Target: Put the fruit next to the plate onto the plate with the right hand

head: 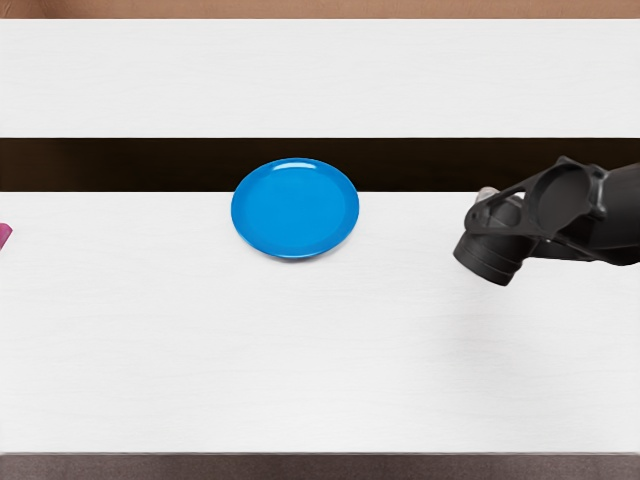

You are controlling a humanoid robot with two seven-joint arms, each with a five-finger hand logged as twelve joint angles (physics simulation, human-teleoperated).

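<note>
A blue plate (295, 207) lies flat near the far edge of the white table, a little left of centre, with nothing on it. My right hand (492, 245) comes in from the right edge and hovers low over the table, well to the right of the plate. Its dark forearm and wrist face the camera and hide whatever lies under it. A small pale patch (486, 196) shows at the hand's upper left edge; I cannot tell whether it is the fruit. No fruit shows clearly anywhere.
A small magenta object (4, 237) pokes in at the left edge of the table (300, 360). A dark gap (120, 164) runs across behind the plate, with another white surface beyond it.
</note>
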